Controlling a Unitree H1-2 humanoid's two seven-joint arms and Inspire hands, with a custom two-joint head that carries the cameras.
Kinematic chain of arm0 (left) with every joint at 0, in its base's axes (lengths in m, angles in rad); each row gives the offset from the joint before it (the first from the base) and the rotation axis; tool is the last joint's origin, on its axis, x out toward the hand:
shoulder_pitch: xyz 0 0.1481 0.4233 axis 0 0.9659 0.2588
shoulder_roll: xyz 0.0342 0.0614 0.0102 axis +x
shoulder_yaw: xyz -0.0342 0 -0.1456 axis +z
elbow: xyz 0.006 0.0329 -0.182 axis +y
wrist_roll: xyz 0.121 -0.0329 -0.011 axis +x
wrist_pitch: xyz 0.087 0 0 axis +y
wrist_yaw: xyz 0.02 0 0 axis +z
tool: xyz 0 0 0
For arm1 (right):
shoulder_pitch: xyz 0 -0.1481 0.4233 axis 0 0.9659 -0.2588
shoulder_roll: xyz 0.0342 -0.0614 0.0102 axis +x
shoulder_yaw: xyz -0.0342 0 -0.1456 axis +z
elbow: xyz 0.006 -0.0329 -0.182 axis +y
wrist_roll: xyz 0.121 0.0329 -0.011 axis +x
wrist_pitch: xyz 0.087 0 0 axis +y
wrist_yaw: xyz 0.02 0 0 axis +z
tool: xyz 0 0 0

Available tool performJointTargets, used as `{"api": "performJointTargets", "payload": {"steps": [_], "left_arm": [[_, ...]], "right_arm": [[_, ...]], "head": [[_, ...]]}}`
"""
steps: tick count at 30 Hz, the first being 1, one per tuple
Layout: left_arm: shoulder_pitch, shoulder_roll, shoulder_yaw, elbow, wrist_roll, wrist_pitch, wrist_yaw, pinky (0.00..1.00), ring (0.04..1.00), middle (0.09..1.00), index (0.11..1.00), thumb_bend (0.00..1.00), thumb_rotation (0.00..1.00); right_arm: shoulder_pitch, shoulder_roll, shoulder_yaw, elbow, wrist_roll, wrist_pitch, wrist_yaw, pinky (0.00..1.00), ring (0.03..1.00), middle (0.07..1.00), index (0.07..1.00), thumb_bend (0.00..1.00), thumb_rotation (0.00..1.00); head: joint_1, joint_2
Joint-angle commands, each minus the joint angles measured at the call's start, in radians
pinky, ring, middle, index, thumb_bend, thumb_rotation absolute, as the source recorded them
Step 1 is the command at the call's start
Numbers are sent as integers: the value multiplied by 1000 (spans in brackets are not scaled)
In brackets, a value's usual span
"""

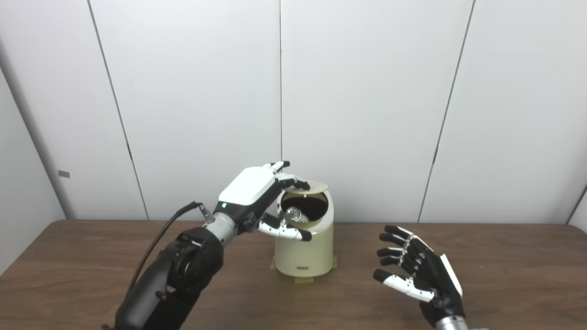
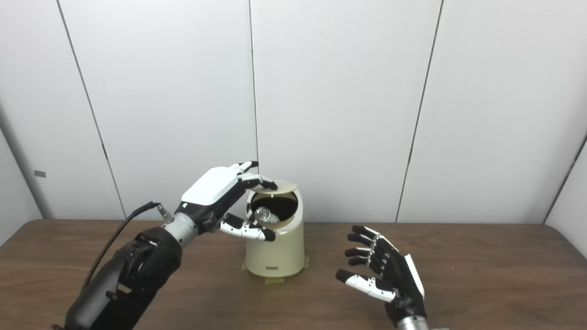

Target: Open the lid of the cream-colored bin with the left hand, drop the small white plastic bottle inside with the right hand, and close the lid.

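Your left hand (image 1: 257, 192) grips the raised lid (image 1: 316, 187) of the cream-colored bin (image 1: 305, 250), the small white plastic bottle (image 1: 296, 214) lying inside below its fingers; your right hand (image 1: 419, 270) is open and empty.

A dark brown wood-grain table (image 1: 91, 275) with a matt finish is observed. The cream-colored bin (image 1: 304, 250) is seen as smooth plastic with a slight sheen. The left hand (image 1: 257, 192) is clad in glossy white and black plastic shells.

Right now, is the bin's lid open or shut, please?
Open: the lid is raised under the left hand, and the bin mouth shows the bottle inside.
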Motion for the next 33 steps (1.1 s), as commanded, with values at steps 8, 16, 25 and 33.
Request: {"api": "performJointTargets", "payload": {"steps": [8,16,25,33], "left_arm": [[-14,24,0,-50,35,-16,-11,1000,955,761,767,919,453],[10,27,-10,-87,62,-10,-52,1000,936,738,738,923,440],[22,26,-68,-53,154,-18,-75,1000,954,756,765,914,428],[20,26,-140,-8,244,4,-122,1000,996,817,828,933,433]], "right_arm": [[-36,-8,-3,-31,-9,-16,-8,575,635,724,745,843,224],[-33,-6,-4,-43,-11,-2,-12,581,637,725,746,861,234],[-30,-6,-6,-49,-5,8,-11,592,650,736,753,858,238],[-33,-6,-7,-48,1,-2,-7,561,642,741,757,859,246]], "head": [[0,6],[-1,17],[-3,24],[-9,24]]}}
